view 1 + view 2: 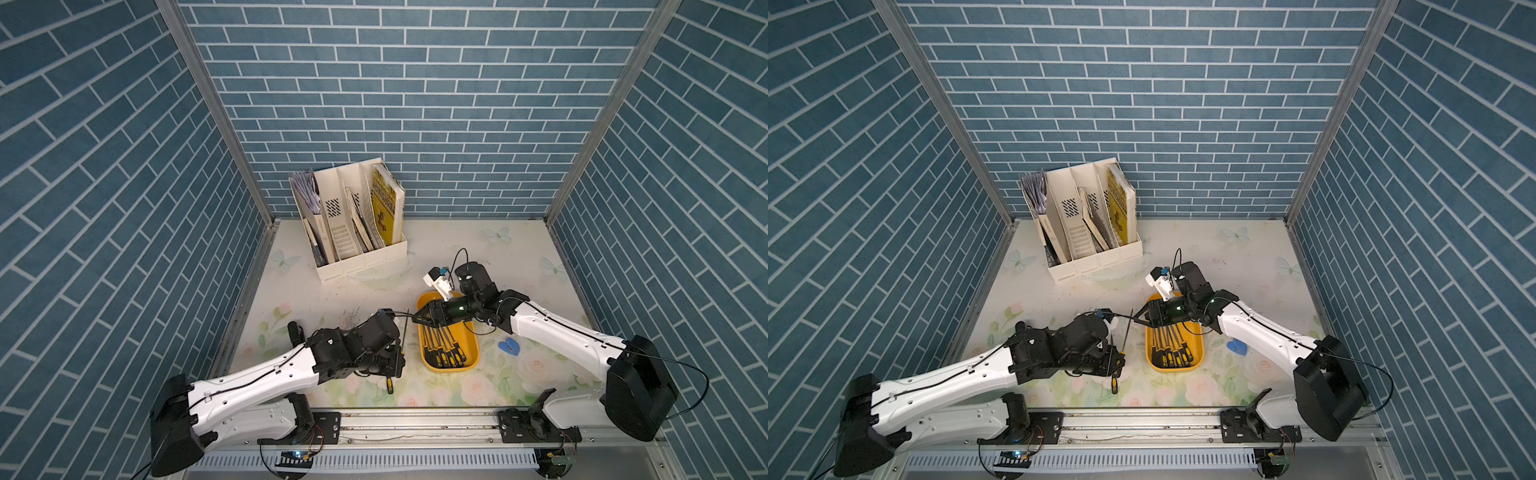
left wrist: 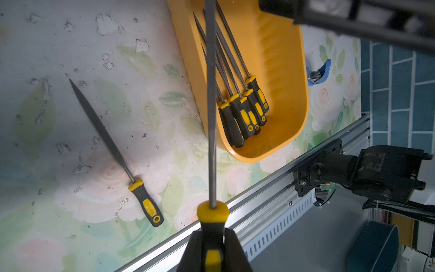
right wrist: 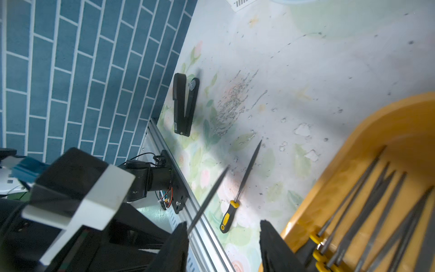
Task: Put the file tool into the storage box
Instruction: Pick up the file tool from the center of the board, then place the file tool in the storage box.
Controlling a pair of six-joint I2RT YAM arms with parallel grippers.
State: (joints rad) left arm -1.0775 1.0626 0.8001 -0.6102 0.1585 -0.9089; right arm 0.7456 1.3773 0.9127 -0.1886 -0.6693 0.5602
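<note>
The file tool point(image 2: 211, 106) you are moving is up off the table point(image 1: 478, 249), a pale cover printed with roses and butterflies, scuffed and peppered with dark specks. Blue brick-pattern walls point(image 1: 415, 104) close you in on three sides, and an aluminium rail point(image 1: 415, 419) runs along the front edge. At the back stands a white organizer point(image 1: 361, 257) with books in it. A blue clip point(image 1: 509, 346) lies near the storage box point(image 1: 468, 343), on the right arm's side.

Your left gripper point(image 2: 213, 233) is closed tight on the black-and-yellow handle, just behind the yellow collar. The grey shaft points away from it, in the air alongside the box's rim on the left arm's side. Its tip ends close to your right gripper point(image 1: 420, 316), which hovers over that same rim with its jaws apart and nothing between them. You cannot tell whether the shaft touches one of its fingers.

The stored files point(image 2: 244, 113) lie inside the box, handles toward the rail. A loose file point(image 2: 113, 146) lies flat on the table beside the box, apart from both grippers.
</note>
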